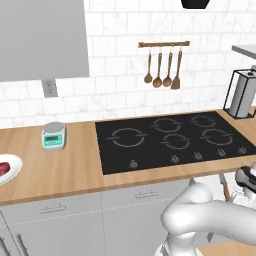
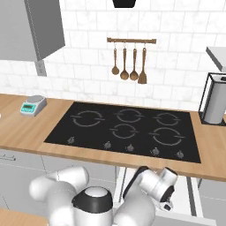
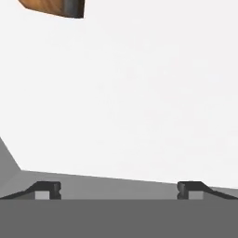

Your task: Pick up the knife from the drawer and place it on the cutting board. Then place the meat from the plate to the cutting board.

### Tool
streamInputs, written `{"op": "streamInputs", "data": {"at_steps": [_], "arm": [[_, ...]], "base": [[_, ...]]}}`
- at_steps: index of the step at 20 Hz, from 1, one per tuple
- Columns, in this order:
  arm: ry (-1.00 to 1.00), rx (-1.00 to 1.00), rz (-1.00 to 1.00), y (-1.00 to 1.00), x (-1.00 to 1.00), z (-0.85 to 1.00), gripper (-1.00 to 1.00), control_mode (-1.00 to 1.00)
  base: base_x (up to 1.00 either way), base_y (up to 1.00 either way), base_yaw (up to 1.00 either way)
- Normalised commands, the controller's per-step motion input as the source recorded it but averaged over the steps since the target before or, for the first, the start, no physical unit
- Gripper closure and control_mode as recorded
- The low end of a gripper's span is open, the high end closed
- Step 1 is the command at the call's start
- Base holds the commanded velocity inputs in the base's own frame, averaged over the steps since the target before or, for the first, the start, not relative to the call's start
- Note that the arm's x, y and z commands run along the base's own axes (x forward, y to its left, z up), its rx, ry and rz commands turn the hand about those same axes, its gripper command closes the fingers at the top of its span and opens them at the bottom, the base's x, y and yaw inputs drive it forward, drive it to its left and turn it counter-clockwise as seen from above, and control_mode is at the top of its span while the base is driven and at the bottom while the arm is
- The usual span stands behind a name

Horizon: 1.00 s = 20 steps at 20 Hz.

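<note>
a black cooktop sits in the wooden counter. a small scale stands left of it; wooden utensils hang above

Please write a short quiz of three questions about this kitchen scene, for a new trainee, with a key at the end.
1. True or false: the hand has its fingers spread wide with nothing between them.
2. How many wooden utensils hang on the rail above the cooktop? A) two B) four C) six
3. Fill in: the meat lies on the white ____ at the left end of the counter.

Key:
1. True.
2. B, four.
3. plate.
</note>
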Motion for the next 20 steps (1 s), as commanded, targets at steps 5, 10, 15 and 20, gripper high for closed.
{"op": "streamInputs", "data": {"at_steps": [5, 10, 15, 20], "arm": [[0.23, 0.01, 0.03, 0.0, -1.0, -0.01, -1.0, -1.0], [0.29, 0.03, 0.01, 0.06, -1.0, 0.0, -1.0, -1.0], [0.28, 0.04, 0.0, 0.14, -1.0, 0.16, -1.0, -1.0], [0.07, 0.03, 0.0, 0.14, -0.16, 0.74, -1.0, -1.0]], "base": [[0.0, 0.0, 0.0], [0.0, 0.0, 0.0], [0.0, 0.0, 0.0], [0.0, 0.0, 0.0]]}}
